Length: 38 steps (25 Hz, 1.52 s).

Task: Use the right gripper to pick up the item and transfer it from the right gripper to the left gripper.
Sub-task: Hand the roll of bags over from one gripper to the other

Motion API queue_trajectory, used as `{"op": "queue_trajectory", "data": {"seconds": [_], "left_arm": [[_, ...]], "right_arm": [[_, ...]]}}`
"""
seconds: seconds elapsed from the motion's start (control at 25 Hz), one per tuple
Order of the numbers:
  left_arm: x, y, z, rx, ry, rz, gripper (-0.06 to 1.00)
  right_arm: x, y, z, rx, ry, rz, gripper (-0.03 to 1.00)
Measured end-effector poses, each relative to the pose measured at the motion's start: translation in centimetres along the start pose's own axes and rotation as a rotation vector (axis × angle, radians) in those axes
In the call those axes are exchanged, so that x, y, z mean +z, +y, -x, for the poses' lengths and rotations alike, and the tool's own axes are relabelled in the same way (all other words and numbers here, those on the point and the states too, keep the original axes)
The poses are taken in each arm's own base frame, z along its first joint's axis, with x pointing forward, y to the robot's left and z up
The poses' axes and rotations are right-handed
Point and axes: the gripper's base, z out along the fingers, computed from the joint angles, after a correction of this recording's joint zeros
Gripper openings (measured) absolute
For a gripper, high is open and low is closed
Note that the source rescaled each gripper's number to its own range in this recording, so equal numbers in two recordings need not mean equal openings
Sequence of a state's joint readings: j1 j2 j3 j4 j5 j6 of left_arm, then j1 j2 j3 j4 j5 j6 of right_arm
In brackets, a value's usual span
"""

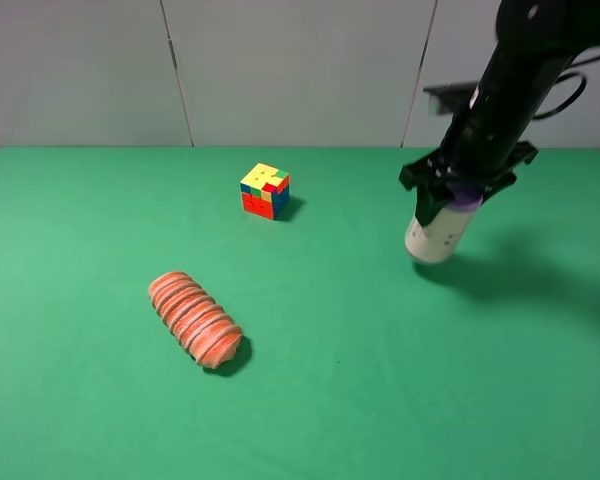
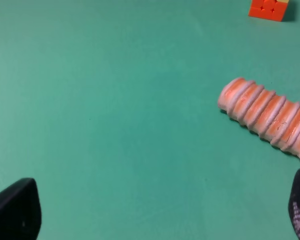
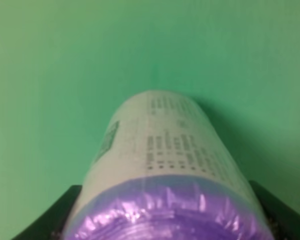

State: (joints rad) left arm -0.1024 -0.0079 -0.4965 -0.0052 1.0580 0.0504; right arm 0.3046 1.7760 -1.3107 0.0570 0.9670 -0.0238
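Observation:
The item, a cream-white can [image 1: 435,235] with a purple top end, is at the right of the green table, tilted. My right gripper [image 1: 458,190] is closed around its purple upper end, fingers on both sides. In the right wrist view the can [image 3: 165,155] fills the space between the black fingers [image 3: 65,205], small dark print facing the camera. Its lower end is at or just above the cloth; I cannot tell which. My left gripper [image 2: 157,212] is open and empty over bare cloth; only its two black fingertips [image 2: 15,210] show. It is out of the exterior high view.
A ribbed orange roll [image 1: 195,320] lies at the left middle of the table, also in the left wrist view [image 2: 267,115]. A multicoloured puzzle cube [image 1: 265,190] stands at the back centre. The green cloth [image 1: 340,400] ends at a white wall behind.

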Motion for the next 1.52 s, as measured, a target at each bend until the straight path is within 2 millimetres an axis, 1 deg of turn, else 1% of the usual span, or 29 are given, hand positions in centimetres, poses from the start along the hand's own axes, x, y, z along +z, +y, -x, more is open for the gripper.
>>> {"op": "queue_trajectory", "data": {"seconds": [0.08,0.24,0.4,0.52,0.72,0.88,1.04,1.16,1.24,1.36,1.52], "left_arm": [[0.0,0.0,0.0,0.002,0.0,0.005,0.97],[0.0,0.0,0.0,0.002,0.0,0.005,0.97],[0.0,0.0,0.0,0.002,0.0,0.005,0.97],[0.0,0.0,0.0,0.002,0.0,0.005,0.97],[0.0,0.0,0.0,0.002,0.0,0.005,0.97],[0.0,0.0,0.0,0.002,0.0,0.005,0.97],[0.0,0.0,0.0,0.002,0.0,0.005,0.97],[0.0,0.0,0.0,0.002,0.0,0.005,0.97],[0.0,0.0,0.0,0.002,0.0,0.005,0.97],[0.0,0.0,0.0,0.002,0.0,0.005,0.97],[0.0,0.0,0.0,0.0,0.0,0.0,0.97]], "right_arm": [[-2.4,0.3,0.1,-0.004,-0.055,0.017,0.0],[-6.4,0.7,-0.1,-0.005,-0.139,0.05,0.0],[-9.3,1.3,-0.9,-0.041,-0.2,0.093,0.0],[-10.5,1.7,-1.6,-0.082,-0.199,0.132,0.0],[-11.2,2.4,-2.5,-0.093,-0.164,0.204,0.0],[-12.2,2.8,-2.9,-0.084,-0.181,0.248,0.0],[-12.6,3.2,-3.1,-0.084,-0.188,0.282,0.0],[-12.5,4.5,-3.3,-0.167,-0.187,0.286,0.0],[-12.5,6.1,-3.4,-0.239,-0.194,0.3,0.0],[-12.6,8.2,-3.5,-0.304,-0.23,0.322,0.0],[-12.2,9.6,-3.4,-0.343,-0.239,0.343,0.0]]}}
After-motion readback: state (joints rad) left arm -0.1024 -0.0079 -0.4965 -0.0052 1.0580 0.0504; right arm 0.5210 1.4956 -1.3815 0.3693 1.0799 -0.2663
